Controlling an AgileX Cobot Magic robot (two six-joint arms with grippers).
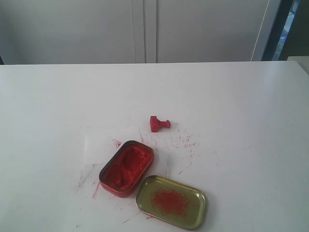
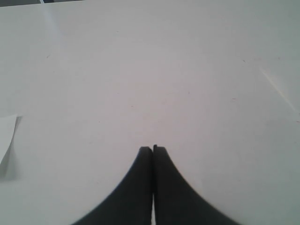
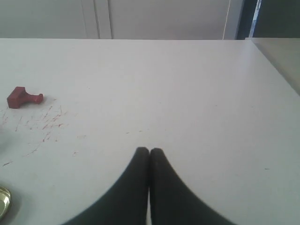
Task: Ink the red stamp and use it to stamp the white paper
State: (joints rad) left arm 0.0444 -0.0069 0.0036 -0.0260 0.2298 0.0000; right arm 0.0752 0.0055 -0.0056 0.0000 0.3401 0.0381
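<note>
The red stamp [image 1: 159, 123] lies on its side on the table, its handle pointing right, just beyond the white paper [image 1: 99, 145], which carries red scratches and smudges. The right wrist view also shows the stamp [image 3: 23, 97], far off to one side of my right gripper [image 3: 149, 150], whose jaws are shut together on nothing. My left gripper [image 2: 153, 149] is shut and empty too, over bare tabletop, with a white sheet's corner [image 2: 7, 136] at the edge of its view. Neither gripper appears in the exterior view.
An open tin of red ink [image 1: 126, 168] rests on the paper near the front. Its gold lid [image 1: 171, 202], smeared red inside, lies to the tin's right; its rim [image 3: 3, 200] shows in the right wrist view. Red scratches [image 3: 44, 124] mark the surface near the stamp.
</note>
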